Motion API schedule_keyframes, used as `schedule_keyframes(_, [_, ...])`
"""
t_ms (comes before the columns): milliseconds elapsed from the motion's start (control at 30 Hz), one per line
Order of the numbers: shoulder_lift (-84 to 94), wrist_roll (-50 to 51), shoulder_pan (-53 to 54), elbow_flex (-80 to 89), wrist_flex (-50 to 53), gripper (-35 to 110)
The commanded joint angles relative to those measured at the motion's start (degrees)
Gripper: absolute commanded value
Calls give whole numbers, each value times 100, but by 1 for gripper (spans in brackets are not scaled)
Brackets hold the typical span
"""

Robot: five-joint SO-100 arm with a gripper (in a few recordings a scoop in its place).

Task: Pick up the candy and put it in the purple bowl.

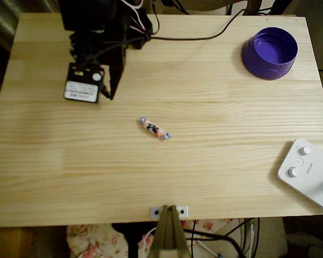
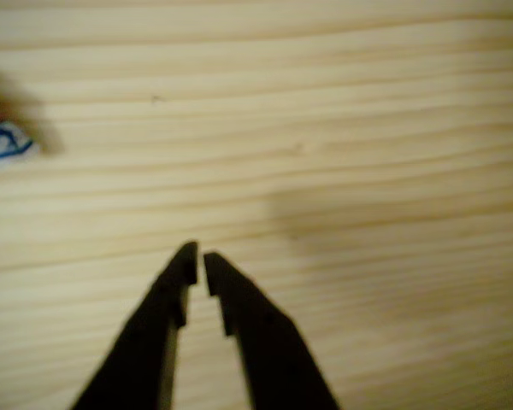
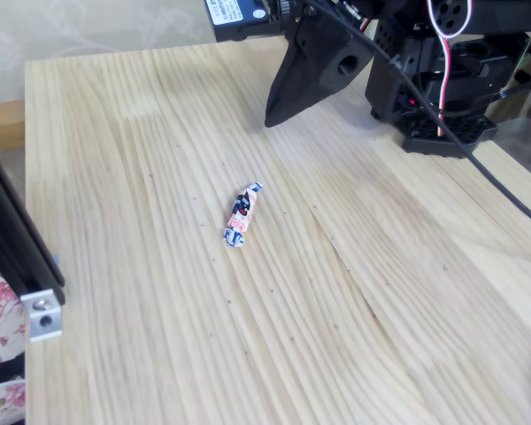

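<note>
The gripper point(image 2: 198, 258) has its fingers nearly together, holding nothing. The candy point(image 1: 155, 128) lies on the table point(image 1: 215, 177), far from the purple bowl point(image 1: 269, 52). Everything is left to do.

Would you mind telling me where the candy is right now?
In the overhead view the candy lies on the bare table near its middle, right of the gripper.

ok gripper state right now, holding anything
gripper: shut, or all but, with nothing between the fingers; the candy lies apart from it on the table.
</note>
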Motion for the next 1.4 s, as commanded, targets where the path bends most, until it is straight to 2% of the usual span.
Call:
schedule_keyframes(0, [79, -176, -18, -105, 35, -1])
schedule_keyframes(733, [79, -176, -18, -105, 35, -1])
schedule_keyframes(900, [0, -53, 325, -141, -26, -1])
schedule_keyframes(1367, [-1468, 492, 615, -1784, 26, -1])
